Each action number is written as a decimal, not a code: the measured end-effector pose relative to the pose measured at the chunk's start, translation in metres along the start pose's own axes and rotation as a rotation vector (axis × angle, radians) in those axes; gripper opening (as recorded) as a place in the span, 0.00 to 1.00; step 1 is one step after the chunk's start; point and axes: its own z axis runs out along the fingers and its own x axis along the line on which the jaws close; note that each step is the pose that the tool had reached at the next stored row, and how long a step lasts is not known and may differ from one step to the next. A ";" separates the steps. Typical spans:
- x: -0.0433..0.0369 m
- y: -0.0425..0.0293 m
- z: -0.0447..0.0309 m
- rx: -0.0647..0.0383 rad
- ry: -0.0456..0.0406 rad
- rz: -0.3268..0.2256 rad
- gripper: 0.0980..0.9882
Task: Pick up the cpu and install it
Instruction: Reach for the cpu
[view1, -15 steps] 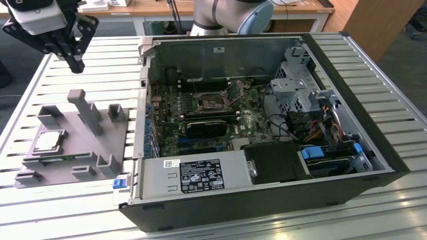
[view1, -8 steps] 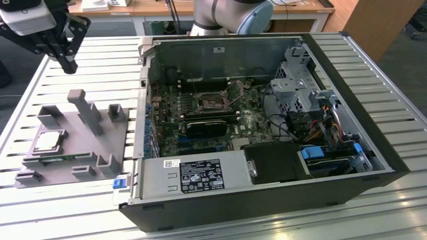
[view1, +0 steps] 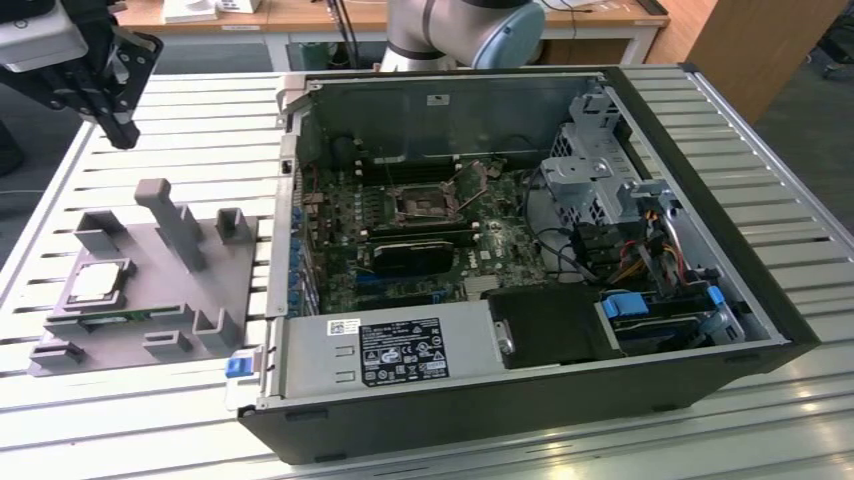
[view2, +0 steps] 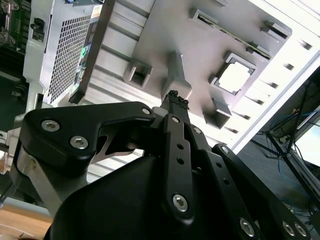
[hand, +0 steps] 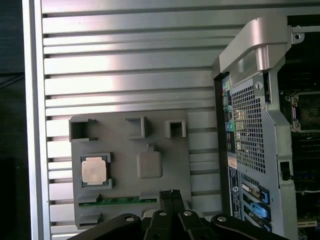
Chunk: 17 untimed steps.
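Your tool (view1: 122, 133) hangs over the slatted tabletop (view1: 200, 130), fingers pressed together, gripping nothing. The cpu (view1: 96, 283) lies flat in its pocket on the grey fixture (view1: 234, 272), well apart from the tool. The open computer case (view1: 441, 110) stands just beside the fixture, toward the exterior view's right.

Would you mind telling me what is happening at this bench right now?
A robot arm is about to fit a cpu into an open computer case. Its gripper hangs in the air near the grey fixture, shut and holding nothing. The cpu lies flat in its seat on that fixture, untouched. The case lies on its side on the slatted table beside the fixture, with its motherboard exposed, and the socket looks open and empty.
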 end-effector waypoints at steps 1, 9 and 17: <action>0.0013 -0.0001 0.0000 0.000 0.0000 0.000 0.01; 0.0122 -0.0009 0.0001 0.000 0.0005 0.000 0.01; 0.0240 -0.0018 0.0002 0.000 0.0010 0.000 0.01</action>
